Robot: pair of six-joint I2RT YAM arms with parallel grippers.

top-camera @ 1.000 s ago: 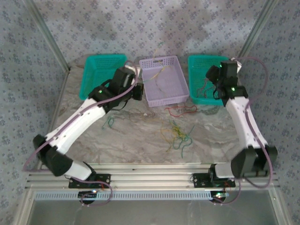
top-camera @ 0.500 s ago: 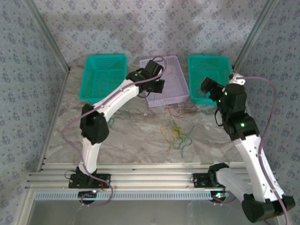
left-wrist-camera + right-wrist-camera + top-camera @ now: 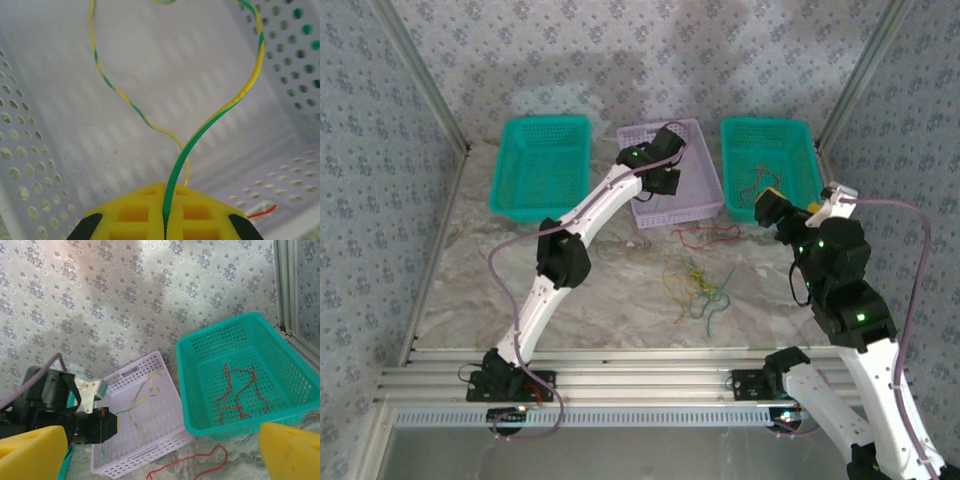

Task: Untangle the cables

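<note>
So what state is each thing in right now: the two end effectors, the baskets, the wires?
left end effector: shut on the green-yellow wire, over the lavender basket.
right end effector: open, holding nothing.
right teal basket: red wires inside.
tangle: green and yellow strands, tangled together on the table.
loose red wire: lying on the table.

Walls (image 3: pixel 620 60): you see pale grey-blue floral paper, a soft shadow on the back one | worktop (image 3: pixel 610 300): grey marbled surface, evenly lit | metal posts (image 3: pixel 420 85) slant at both back corners | near edge: ribbed metal rails (image 3: pixel 650 385)
</note>
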